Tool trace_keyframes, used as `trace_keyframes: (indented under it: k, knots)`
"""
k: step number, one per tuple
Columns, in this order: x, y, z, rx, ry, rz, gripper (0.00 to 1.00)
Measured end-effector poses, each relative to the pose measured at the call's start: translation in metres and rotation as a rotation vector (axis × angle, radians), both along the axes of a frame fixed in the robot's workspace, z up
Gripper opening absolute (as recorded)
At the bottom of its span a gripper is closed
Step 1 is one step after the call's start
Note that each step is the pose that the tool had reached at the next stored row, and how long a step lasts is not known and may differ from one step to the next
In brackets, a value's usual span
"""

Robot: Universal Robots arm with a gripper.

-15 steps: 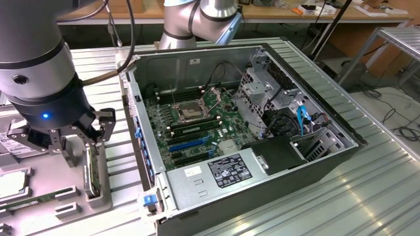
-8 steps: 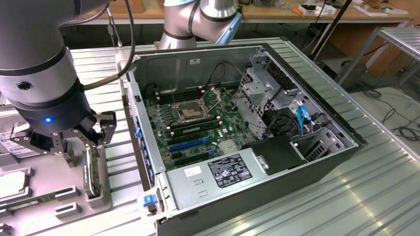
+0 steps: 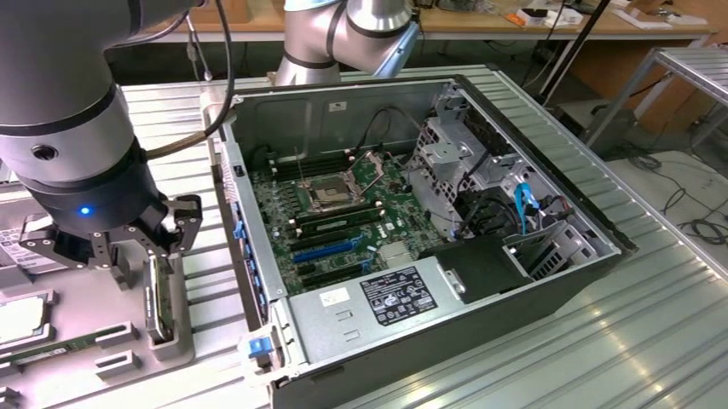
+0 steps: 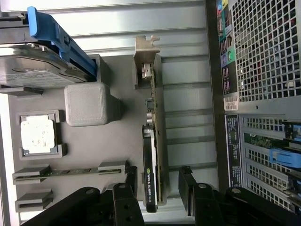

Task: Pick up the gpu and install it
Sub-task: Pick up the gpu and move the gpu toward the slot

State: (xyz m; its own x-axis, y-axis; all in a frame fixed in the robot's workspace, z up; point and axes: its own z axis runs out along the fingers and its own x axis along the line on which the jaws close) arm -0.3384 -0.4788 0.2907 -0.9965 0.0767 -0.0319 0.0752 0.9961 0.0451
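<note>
Black gripper [image 4: 158, 175] fingers [image 4: 132, 184] stand part open, one on each side of the graphics card [image 4: 150, 162], and they hold nothing. A clear gap shows between the card and one finger, while the other finger sits just beside the fan cover. The graphics card stands on its long edge in a slot of the grey parts tray [image 4: 117, 141], with its silver end bracket [image 4: 145, 55] at the end away from the gripper. Elsewhere in the tray lie a memory stick [image 4: 70, 172], a processor chip [image 4: 39, 134] in its own square pocket, and a hard drive [image 4: 33, 70] in a blue carrier [image 4: 56, 35]. In the exterior view the gripper hangs over the card at the view's left, and the tray rests on a ribbed metal table [image 3: 637, 324]. Just beside the tray, toward the view's right, lies the open computer case [image 3: 546, 141]. Its labelled power supply [image 3: 381, 294] is nearest and the green motherboard [image 3: 341, 200] sits further in.
</note>
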Motion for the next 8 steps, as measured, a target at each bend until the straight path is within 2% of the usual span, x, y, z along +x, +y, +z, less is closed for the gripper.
trace_keyframes:
  k: [8]
  knots:
    - [-0.0002, 0.0000, -0.0037, 0.0000, 0.0000, 0.000, 0.48]
